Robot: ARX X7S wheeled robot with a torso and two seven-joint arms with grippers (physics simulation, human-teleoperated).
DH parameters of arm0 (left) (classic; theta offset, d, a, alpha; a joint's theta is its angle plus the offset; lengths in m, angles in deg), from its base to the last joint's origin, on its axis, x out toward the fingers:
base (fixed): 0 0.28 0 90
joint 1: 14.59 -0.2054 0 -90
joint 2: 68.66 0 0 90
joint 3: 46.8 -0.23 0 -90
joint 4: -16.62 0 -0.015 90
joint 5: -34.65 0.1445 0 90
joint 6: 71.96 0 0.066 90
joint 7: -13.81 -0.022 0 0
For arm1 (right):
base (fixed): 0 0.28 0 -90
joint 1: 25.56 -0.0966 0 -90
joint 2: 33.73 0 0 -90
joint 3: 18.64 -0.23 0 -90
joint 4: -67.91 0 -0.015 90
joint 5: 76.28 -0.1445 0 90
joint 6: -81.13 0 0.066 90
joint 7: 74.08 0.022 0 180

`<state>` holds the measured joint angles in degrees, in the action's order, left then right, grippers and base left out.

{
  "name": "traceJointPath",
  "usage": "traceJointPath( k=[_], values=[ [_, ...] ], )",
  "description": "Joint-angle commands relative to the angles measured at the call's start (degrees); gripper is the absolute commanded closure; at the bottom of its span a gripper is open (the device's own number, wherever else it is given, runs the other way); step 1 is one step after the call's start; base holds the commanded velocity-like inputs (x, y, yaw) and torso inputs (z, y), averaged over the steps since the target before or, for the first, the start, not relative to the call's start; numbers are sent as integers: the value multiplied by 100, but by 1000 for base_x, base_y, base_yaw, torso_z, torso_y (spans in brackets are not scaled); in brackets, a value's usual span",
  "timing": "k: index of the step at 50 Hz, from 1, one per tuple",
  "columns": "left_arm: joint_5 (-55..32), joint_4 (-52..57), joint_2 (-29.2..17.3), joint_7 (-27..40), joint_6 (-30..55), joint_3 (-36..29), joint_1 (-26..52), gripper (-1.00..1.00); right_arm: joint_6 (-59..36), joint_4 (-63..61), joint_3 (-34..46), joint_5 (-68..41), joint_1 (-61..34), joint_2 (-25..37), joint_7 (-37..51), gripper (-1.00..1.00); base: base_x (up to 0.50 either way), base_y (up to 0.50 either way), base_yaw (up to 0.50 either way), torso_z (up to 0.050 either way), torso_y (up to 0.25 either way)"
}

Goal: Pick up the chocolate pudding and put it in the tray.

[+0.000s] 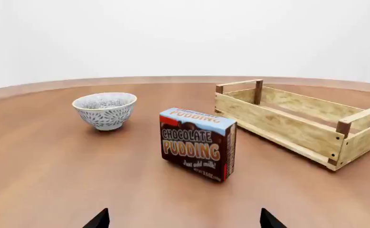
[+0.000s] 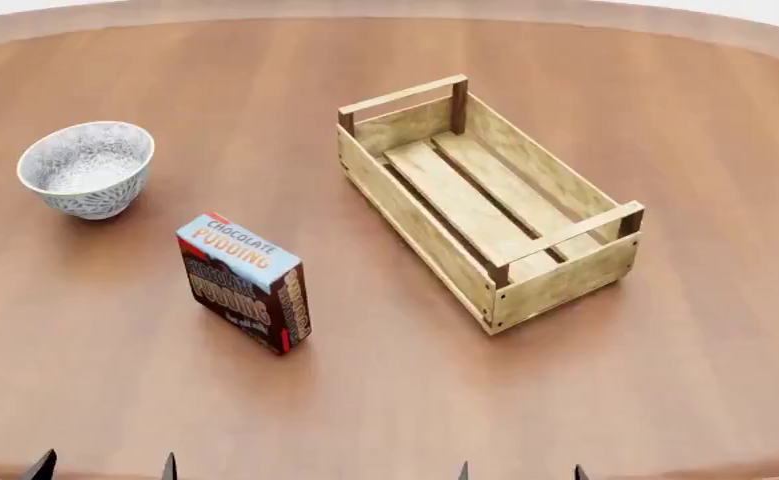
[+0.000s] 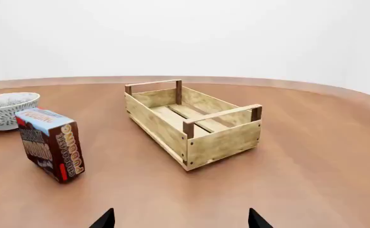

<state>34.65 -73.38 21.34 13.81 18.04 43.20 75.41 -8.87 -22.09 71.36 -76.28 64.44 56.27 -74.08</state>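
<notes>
The chocolate pudding is a small dark-brown carton with a light-blue top, standing on edge on the wooden table, left of the tray. It also shows in the left wrist view and the right wrist view. The tray is a long light-wood slatted crate with bar handles at both ends, lying empty at centre right; it also shows in the left wrist view and the right wrist view. My left gripper and right gripper are open and empty at the near table edge, only fingertips showing.
A grey-white patterned bowl stands at the far left, beyond the pudding; it also shows in the left wrist view. The round brown table curves away at the back.
</notes>
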Motion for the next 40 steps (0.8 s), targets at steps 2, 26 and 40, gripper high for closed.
traceJointPath(
  k=[2,26,40],
  values=[
    [-90,60,-97,100,26,-122,-26,-100,-13,-38,137,-148,8,112,131,-100,0,0,0,0,0],
    [-431,658,-434,417,210,-446,-242,-100,-18,-209,444,-431,44,404,493,-100,0,0,0,0,0],
    [-521,863,-565,511,195,-542,-326,-100,36,-356,613,-373,111,503,665,-100,105,18,0,0,0]
  ],
)
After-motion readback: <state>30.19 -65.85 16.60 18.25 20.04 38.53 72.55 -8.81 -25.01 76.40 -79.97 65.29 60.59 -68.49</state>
